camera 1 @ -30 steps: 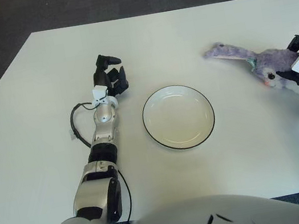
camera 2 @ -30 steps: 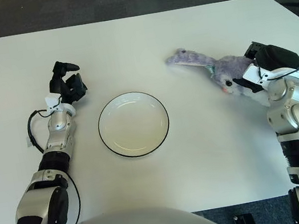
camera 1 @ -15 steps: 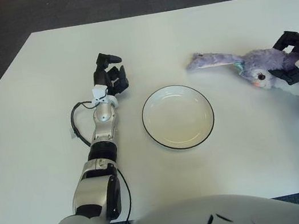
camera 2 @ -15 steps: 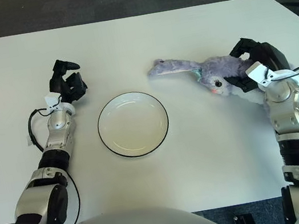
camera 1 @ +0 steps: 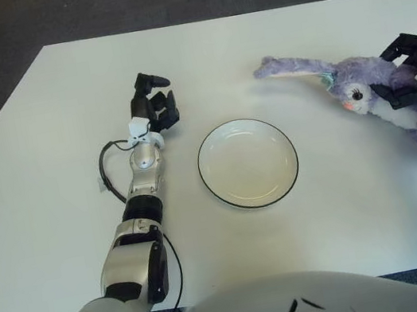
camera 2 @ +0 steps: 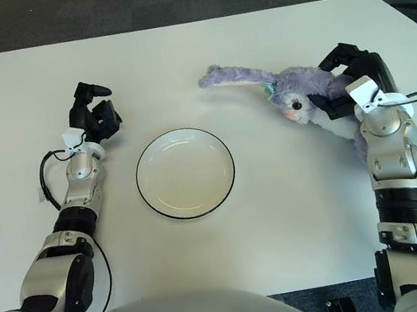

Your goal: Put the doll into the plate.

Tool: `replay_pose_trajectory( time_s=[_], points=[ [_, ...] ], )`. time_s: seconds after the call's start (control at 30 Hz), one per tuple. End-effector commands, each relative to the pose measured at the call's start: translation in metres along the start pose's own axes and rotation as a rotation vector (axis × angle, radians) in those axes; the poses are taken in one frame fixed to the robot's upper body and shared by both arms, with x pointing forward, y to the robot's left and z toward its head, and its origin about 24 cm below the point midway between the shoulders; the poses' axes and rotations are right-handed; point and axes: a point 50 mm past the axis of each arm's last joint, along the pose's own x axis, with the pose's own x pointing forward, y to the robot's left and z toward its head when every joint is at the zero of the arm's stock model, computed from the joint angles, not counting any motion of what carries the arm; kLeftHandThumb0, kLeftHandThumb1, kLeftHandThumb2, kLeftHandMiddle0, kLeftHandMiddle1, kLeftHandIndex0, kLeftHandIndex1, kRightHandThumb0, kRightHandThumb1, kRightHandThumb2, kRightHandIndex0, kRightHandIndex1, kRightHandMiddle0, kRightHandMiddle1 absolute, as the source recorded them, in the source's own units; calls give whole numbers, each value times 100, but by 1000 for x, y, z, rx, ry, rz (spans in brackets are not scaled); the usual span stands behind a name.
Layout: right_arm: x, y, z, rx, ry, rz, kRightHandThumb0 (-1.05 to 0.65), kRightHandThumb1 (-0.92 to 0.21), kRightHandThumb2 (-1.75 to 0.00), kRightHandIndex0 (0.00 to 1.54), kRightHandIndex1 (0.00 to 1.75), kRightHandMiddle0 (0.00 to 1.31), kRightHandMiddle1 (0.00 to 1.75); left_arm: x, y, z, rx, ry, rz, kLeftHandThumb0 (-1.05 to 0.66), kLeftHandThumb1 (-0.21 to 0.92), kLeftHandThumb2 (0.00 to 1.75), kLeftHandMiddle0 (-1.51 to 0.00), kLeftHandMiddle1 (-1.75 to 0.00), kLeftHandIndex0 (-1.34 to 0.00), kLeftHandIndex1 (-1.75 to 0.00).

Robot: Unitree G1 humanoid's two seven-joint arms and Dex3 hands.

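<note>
Purple doll — gripped by right hand, beside plate.

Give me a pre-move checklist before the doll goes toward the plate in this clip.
1. Right robot hand closed on the purple doll: ok.
2. Doll off the table: cannot tell.
3. Plate holds nothing: ok.
4. Table between doll and plate free of objects: ok.
5. Left robot hand away from the plate, on its left: ok.
6. Doll in plate: not ok, still to its right.
</note>
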Motion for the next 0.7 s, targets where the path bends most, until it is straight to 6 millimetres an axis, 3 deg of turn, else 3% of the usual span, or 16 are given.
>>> replay_pose_trajectory(
  time_s=[0.0, 0.67],
  points=[
    [3, 5, 3, 109, 7, -1, 54, -15, -152, 75, 175, 96, 175, -21, 4, -24, 7, 97, 3, -38, 69, 84, -89, -175, -33, -175],
    [6, 10, 33, 456, -27, -8, 50, -23, -142, 68, 175, 87, 175, -21, 4, -25, 9, 101, 8, -38, 69, 83, -89, -175, -33, -175]
  ],
)
